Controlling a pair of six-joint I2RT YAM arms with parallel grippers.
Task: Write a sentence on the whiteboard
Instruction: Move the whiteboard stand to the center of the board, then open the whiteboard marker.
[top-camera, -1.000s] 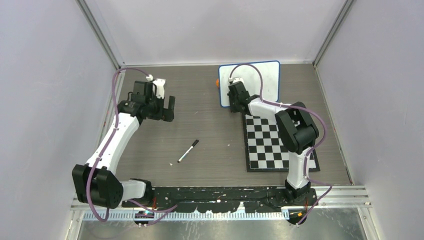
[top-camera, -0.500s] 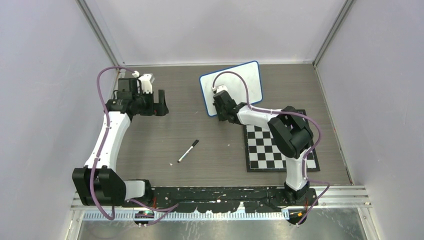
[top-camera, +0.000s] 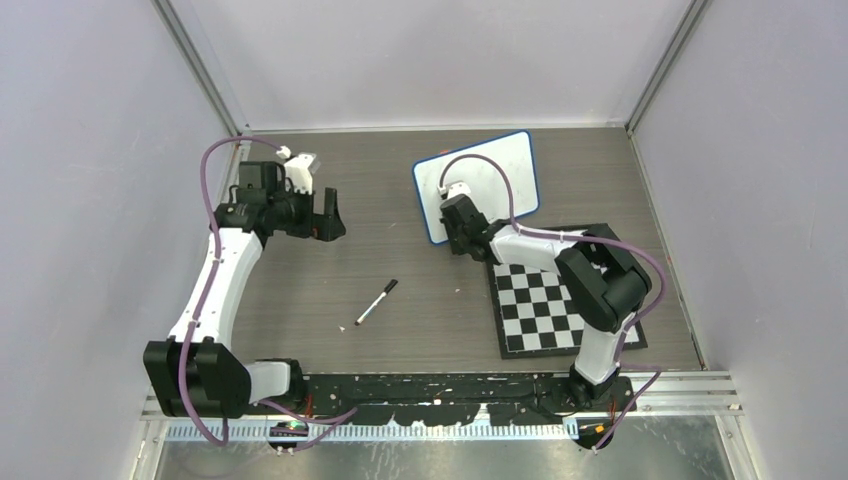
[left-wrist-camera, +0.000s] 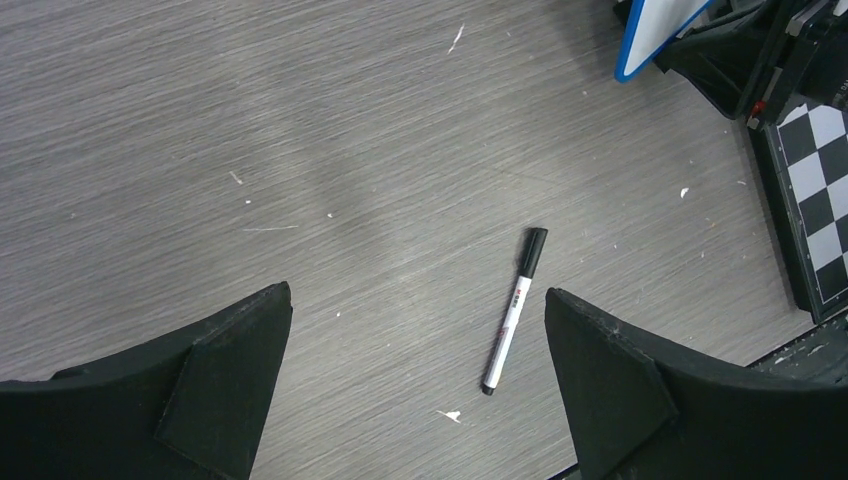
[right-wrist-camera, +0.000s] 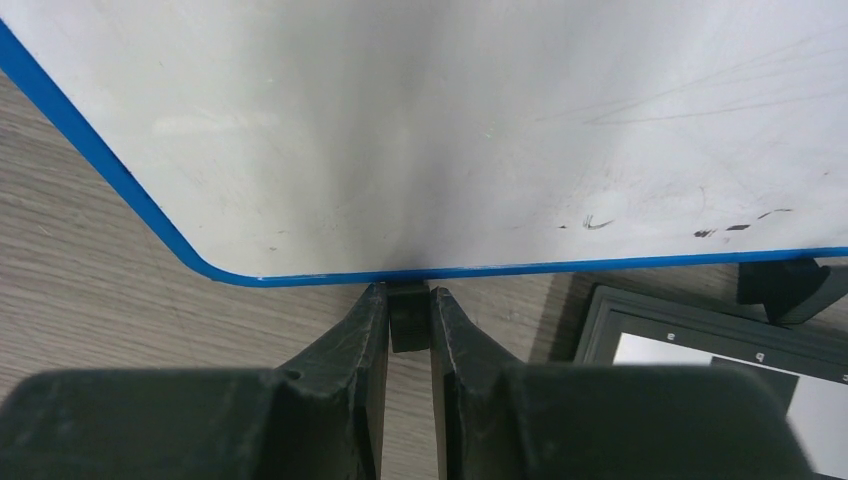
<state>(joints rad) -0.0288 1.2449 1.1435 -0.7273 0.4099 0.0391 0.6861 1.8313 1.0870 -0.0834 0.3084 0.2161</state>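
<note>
Fingers of the right hand are nearly closed, pinching a small black foot that sits under the blue rim of the whiteboard. That hand has the whiteboard by its near edge, close to the left corner. From above, the right hand reaches in from 5 o'clock. The whiteboard lies at about 1 o'clock on the worktop, skewed so its left end swings toward the arms. Its face shows faint grey smears and a few dark flecks close to the near rim. Just beyond the right hand at 4 o'clock is a checkered board, its far-left corner near the whiteboard's near edge.

The left hand is spread wide with nothing between its fingers. It hangs over the worktop at about 10 o'clock, well apart from the whiteboard. A capped marker lies flat below it, near the worktop's centre, cap pointing to 1 o'clock. A corner of the whiteboard and the checkered board show at the edge of the left wrist view.
</note>
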